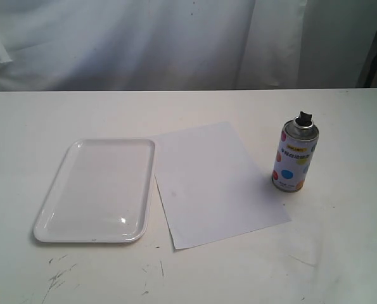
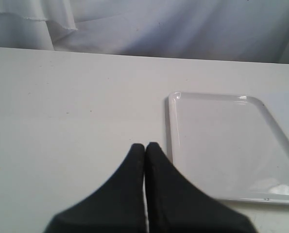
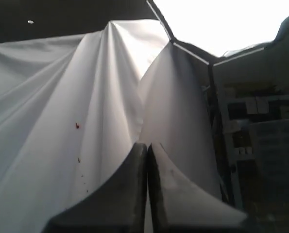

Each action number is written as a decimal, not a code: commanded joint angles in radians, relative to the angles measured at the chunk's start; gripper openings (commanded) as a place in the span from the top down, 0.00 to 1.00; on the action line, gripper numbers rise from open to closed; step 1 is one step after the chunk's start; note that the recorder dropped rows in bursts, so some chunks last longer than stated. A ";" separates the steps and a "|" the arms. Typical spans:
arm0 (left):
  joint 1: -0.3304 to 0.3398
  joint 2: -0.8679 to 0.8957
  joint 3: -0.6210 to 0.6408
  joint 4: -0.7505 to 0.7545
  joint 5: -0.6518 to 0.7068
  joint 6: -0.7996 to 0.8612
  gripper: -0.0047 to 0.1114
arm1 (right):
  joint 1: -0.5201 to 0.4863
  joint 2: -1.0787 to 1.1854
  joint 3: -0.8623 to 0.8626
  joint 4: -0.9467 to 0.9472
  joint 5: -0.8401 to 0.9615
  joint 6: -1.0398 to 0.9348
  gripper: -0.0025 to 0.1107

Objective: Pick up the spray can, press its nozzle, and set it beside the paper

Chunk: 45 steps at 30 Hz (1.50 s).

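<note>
1. Exterior view: one spray can [image 1: 293, 158] stands upright on the counter [image 1: 188, 266], just beside the right edge of one paper [image 1: 217, 183]; one black nozzle [image 1: 303, 118] tops it; one white tray [image 1: 96, 190] lies left of the paper.
2. Writing on the can's yellow band is too small to read.
3. Left claw [image 2: 145, 145]: pressed together, empty, over the counter near the tray.
4. Right claw [image 3: 147, 145]: pressed together, empty, facing a white drape [image 3: 86, 97].

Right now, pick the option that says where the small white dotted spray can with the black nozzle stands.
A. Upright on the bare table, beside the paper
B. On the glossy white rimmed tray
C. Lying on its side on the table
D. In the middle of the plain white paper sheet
A: the small white dotted spray can stands upright on the table, just off the plain white paper sheet, on the side away from the glossy white rimmed tray.
</note>
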 commanded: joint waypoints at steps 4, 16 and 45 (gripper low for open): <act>-0.005 -0.005 0.004 -0.005 -0.007 0.000 0.96 | -0.005 0.266 -0.008 -0.163 -0.059 0.048 0.98; -0.005 -0.005 0.004 -0.005 -0.007 -0.002 0.96 | -0.005 0.577 0.043 -0.191 -0.021 0.059 0.98; -0.005 -0.005 0.004 -0.005 -0.007 -0.002 0.96 | -0.005 0.896 0.142 -0.495 -0.134 0.331 0.98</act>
